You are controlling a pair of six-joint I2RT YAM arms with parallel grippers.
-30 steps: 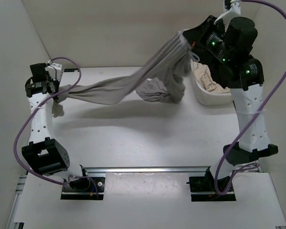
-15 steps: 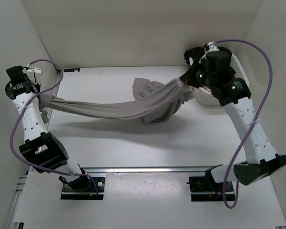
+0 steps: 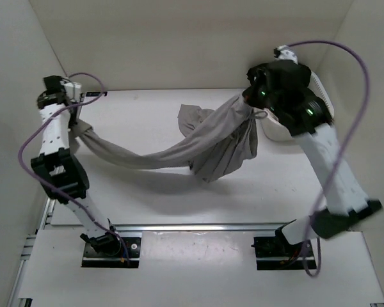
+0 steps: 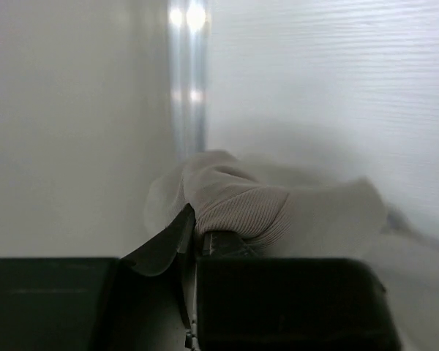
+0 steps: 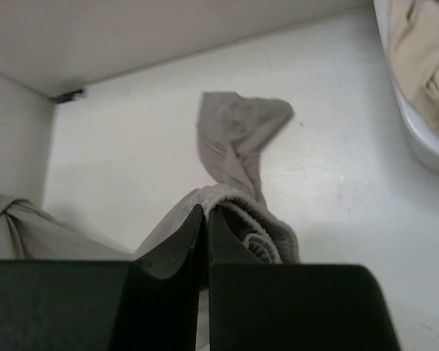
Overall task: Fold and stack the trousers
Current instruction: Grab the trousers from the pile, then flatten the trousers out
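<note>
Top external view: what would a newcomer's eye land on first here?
The grey trousers hang in a sagging span across the table. The left gripper is shut on one end at the far left, the right gripper on the other at the far right. Beside that, a white basket holds a beige garment.

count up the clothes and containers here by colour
grey trousers: 1
beige garment: 1
white basket: 1
black garment: 1
total: 4
</note>
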